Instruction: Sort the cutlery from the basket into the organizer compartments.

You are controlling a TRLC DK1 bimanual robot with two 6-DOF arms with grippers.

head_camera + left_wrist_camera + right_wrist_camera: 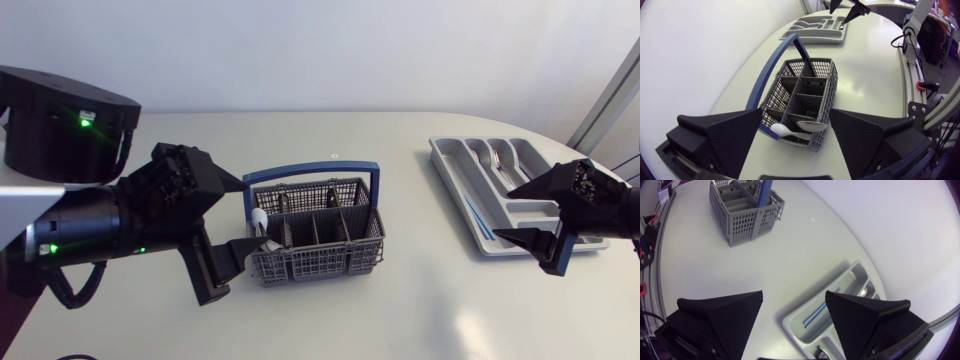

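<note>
My left arm comes in from the side, its gripper [248, 214] spread wide and empty at the end of the basket [320, 264] where cutlery [810, 126] lies. My right gripper [504, 213] hangs wide open, holding nothing, over the organizer [452, 163] on the bench [420, 295].

The worktop [400, 310] is white, its far edge curving round on the right side. A grey mesh basket [320, 262] with a blue handle [312, 172] stands upright near the middle. Well apart from it, toward the right, a grey organizer [455, 190] lies flat at a slant, compartments facing up
</note>
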